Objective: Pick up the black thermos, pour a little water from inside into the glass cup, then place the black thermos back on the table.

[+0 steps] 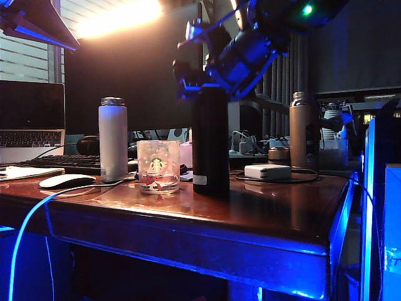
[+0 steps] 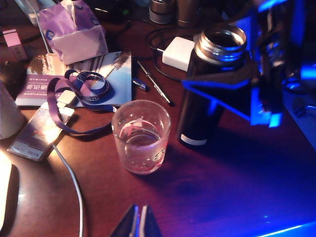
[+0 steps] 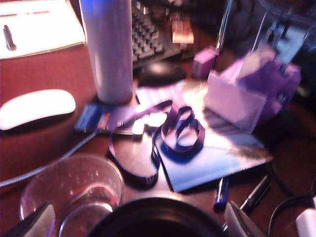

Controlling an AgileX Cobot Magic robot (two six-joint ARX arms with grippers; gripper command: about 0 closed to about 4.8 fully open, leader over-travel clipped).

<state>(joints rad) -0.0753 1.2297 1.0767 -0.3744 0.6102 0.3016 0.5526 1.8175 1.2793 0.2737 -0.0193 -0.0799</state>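
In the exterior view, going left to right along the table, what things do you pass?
White mouse → white bottle → glass cup → black thermos with the open right gripper at its top → white charger → tan bottle.

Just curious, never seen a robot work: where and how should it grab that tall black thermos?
Around the upper body of the black thermos, from the side away from the glass cup. It stands upright, slim and round, and the open right gripper already straddles its top.
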